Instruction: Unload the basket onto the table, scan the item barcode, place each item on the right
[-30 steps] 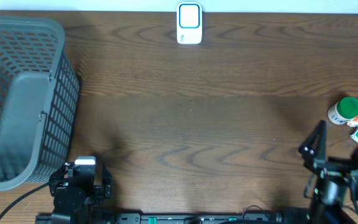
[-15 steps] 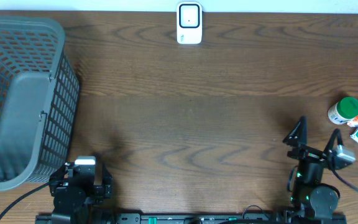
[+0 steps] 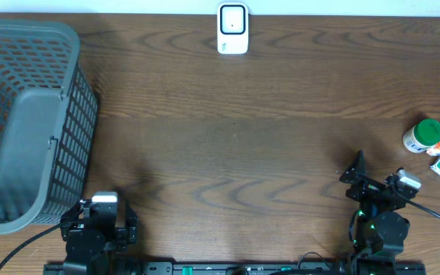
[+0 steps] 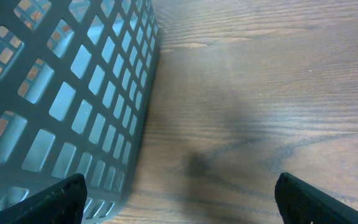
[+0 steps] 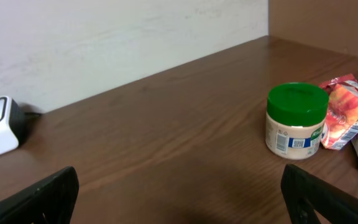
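The right gripper (image 3: 380, 182) is hanging released and empty above the surface (image 5: 166, 143), with the green-lidded jar (image 5: 296, 121) sitting ahead to its right, well apart, its label print too small to read. The left gripper (image 3: 101, 225) is gaping empty too, the basket (image 4: 73, 93) standing just beside it.

Overhead stares straight down on the table (image 3: 228, 153); left wrist, low, close beside the basket (image 4: 73, 81); right wrist looks across at jar (image 5: 297, 121), shared with overhead.
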### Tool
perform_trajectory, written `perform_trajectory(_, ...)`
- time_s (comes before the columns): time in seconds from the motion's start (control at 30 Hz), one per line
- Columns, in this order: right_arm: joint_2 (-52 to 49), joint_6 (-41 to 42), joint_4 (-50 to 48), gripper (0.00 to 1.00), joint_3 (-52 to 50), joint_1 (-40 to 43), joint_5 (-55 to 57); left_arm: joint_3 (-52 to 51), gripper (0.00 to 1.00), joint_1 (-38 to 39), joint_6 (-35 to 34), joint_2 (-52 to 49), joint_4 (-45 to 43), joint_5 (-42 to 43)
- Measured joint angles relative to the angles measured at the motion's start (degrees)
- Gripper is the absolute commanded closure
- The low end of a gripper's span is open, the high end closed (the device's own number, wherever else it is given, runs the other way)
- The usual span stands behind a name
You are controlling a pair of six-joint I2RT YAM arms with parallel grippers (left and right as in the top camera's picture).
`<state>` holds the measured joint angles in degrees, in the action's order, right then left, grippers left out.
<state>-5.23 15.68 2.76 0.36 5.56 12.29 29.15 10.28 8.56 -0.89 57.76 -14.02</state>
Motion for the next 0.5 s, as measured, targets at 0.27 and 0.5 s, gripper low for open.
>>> perform_trajectory(0.27,-0.07,-0.02,0.00,0.01,0.00,0.00,0.00,0.00,0.05,0.00,0.00,0.00,0.00,0.00)
perform_trajectory(0.5,-0.13,-0.02,0.00,0.01,0.00,0.00,0.02,-0.31,0.05,0.00,0.02,0.00,-3.74,3.85)
